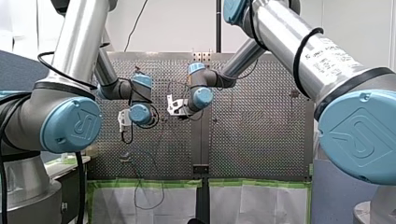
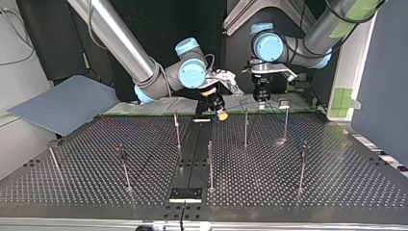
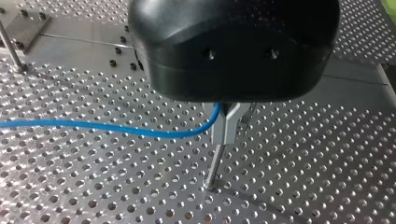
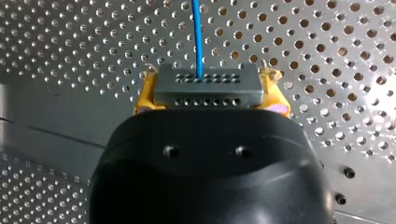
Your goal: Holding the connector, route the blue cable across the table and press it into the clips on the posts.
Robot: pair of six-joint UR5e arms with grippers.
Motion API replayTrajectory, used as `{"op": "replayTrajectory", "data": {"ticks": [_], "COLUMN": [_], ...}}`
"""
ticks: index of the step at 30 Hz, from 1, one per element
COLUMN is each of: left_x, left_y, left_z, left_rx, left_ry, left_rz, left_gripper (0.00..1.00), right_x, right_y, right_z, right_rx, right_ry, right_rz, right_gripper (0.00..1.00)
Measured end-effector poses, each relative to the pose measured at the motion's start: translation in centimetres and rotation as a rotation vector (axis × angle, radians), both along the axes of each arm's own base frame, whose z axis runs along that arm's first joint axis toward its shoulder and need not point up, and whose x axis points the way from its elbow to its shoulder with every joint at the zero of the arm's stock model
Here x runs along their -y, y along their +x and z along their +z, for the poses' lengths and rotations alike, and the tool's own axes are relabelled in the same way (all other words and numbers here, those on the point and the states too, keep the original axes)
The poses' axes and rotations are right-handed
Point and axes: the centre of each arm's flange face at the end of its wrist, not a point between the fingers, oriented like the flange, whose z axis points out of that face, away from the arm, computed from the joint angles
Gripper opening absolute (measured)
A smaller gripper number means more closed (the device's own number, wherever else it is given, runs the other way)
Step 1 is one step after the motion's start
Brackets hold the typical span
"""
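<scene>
- Our right end effector (image 4: 210,91) is clamped on the grey connector (image 4: 208,83), with yellow pads either side. We reckon that's so this end can't slip while we route the blue cable (image 4: 199,37), which runs straight out ahead over the desk (image 4: 327,42).
- Our left end effector (image 3: 229,125) looks pinched shut on the cable, just beside a post (image 3: 213,168), probably to steer the slack.
- One of its fingers partly hides the actual contact. We can't make out the clips anywhere, and the front view barely shows the cable.

A pale wall (image 1: 177,23) and green-edged white sheets (image 1: 257,203) fill the background.
</scene>
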Motion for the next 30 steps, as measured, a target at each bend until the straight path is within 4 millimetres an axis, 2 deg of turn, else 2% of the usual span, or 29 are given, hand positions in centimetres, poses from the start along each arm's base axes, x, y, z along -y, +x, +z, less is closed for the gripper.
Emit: {"op": "replayTrajectory", "data": {"ticks": [6,10,18,27,30], "left_x": [0.1,0.1,-0.4,-0.8,-0.9], "left_y": [1.0,1.8,3.4,5.5,6.4], "left_z": [-1.8,-1.8,-1.1,-2.8,-2.8], "left_rx": [0.015,0.040,0.070,0.064,0.074], "left_ry": [-0.020,-0.039,-0.064,-0.076,-0.087], "left_rz": [-0.037,-0.050,-0.045,-0.063,-0.069], "left_gripper": [0.00,0.00,0.00,0.00,0.00], "right_x": [0.0,0.5,2.0,3.4,3.7], "right_y": [0.2,0.2,-0.1,-0.4,-0.5], "right_z": [-1.9,-2.7,-2.5,-2.2,-2.2], "right_rx": [-0.007,0.002,0.042,0.090,0.095], "right_ry": [0.013,0.012,-0.003,0.002,0.003], "right_rz": [0.001,-0.003,-0.018,-0.011,-0.014], "right_gripper": [0.00,0.00,0.00,0.00,0.00]}}
